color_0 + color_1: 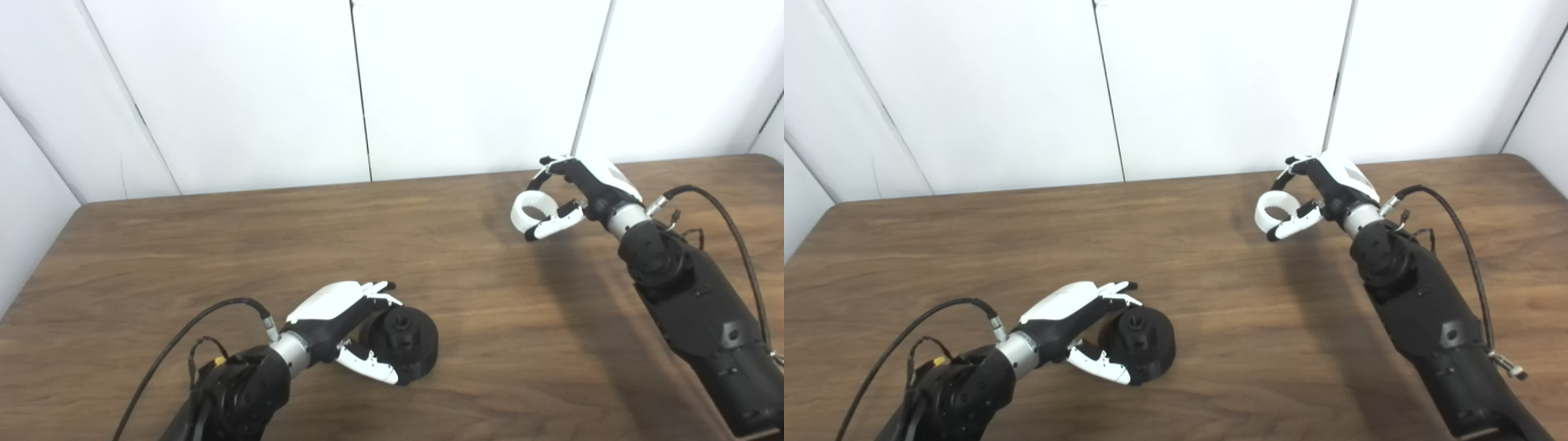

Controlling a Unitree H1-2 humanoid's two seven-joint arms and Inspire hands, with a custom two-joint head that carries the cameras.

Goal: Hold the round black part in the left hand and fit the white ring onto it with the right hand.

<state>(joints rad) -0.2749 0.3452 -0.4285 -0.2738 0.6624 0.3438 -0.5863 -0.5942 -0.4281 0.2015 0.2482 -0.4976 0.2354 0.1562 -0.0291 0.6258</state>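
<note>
Both busy — left hand (343, 324) cups black part (404, 346), right hand (576, 193) seemingly pinches white ring (531, 211).

The left hand (343, 324), low in the frame, covers the near side of the round black plastic part (404, 343), so that side cannot be seen. Near the upper right, the right hand (1323, 190) hides part of the near side of the white plastic ring (1277, 211). Both dark arms are cut off by the bottom edge. The brown wooden table (490, 343) runs off the bottom too.
</note>
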